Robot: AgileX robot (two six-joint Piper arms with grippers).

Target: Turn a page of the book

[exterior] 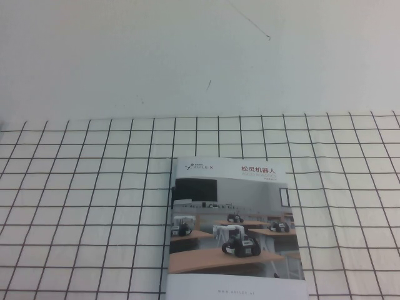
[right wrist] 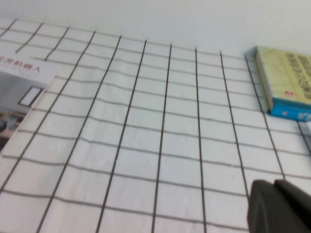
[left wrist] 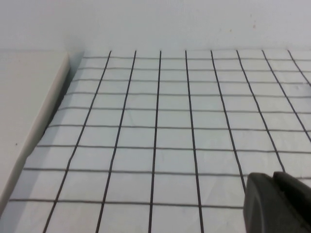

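The book (exterior: 235,226) lies closed and flat on the grid cloth at the near middle of the table in the high view. Its cover leaf, the page (exterior: 232,178), faces up with the robot-classroom photo and Chinese title. A corner of the book also shows in the right wrist view (right wrist: 19,92). Neither gripper shows in the high view. My left gripper (left wrist: 273,180) is shut and empty above bare cloth, and only a bit of the book is in its view. My right gripper (right wrist: 274,188) is shut and empty above the cloth, well off to the book's right.
A white cloth with a black grid (exterior: 94,187) covers the near table, with plain white surface (exterior: 187,56) beyond it. A yellow-green box with a blue edge (right wrist: 286,80) lies far right of the book. A raised white slab (left wrist: 24,111) borders the cloth's left side.
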